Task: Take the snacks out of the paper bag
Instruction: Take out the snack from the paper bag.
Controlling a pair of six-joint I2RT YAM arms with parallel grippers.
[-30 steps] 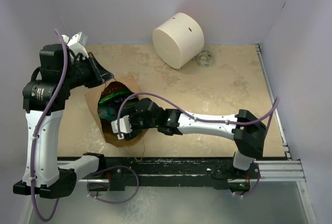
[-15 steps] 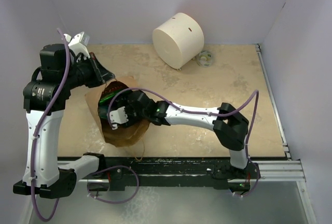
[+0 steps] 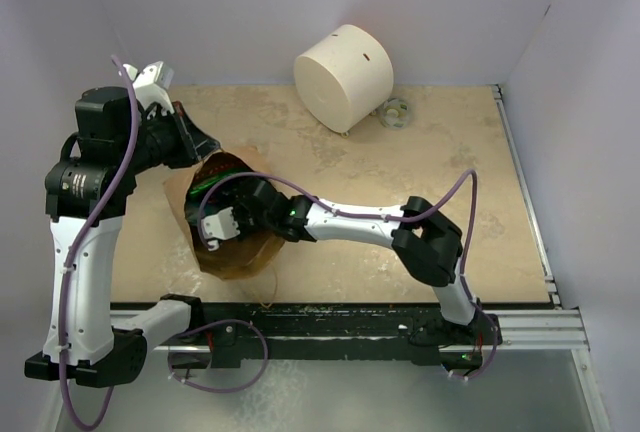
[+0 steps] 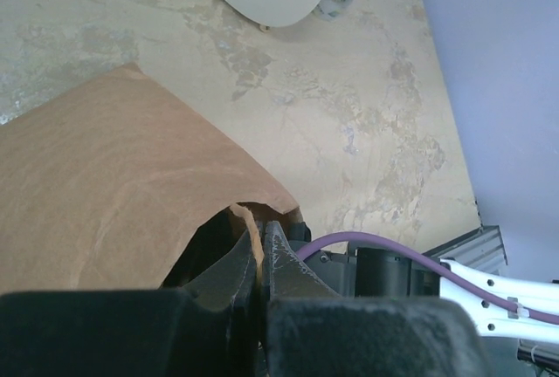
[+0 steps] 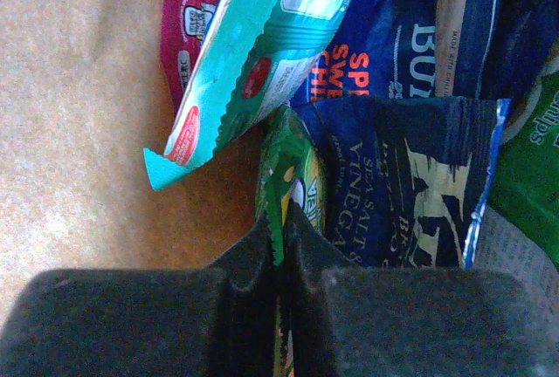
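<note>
Pale lilac walls [image 3: 250,2] box in a mottled beige tabletop [image 3: 400,202]. A white cylinder [image 3: 343,74] and a tape roll [image 3: 396,112] sit at the back, well apart from the work. The bag [image 3: 240,257] lies at the left, mouth open towards the right arm. The left pincer [image 4: 260,255] is clamped on the bag's thin handle and holds the mouth up. The snacks [image 5: 419,54] are all inside the bag.

The right pincer [image 5: 281,237] is deep in the bag, its jaws together on the crimped edge of a green packet [image 5: 293,176]. A teal packet [image 5: 262,45] leans over that one from above, and a blue packet [image 5: 393,185] touches its side. A red packet [image 5: 183,28] lies behind, against the paper.

The bite looks thin, taking only the sealed edge of glossy foil, so a quick pull could let the packet slide free. The leaning teal packet may drag along and drop at the mouth. If the right wrist catches the bag wall on the way out, the whole bag could shift. The rim could also tear out of the left pincer and the mouth fall shut.
</note>
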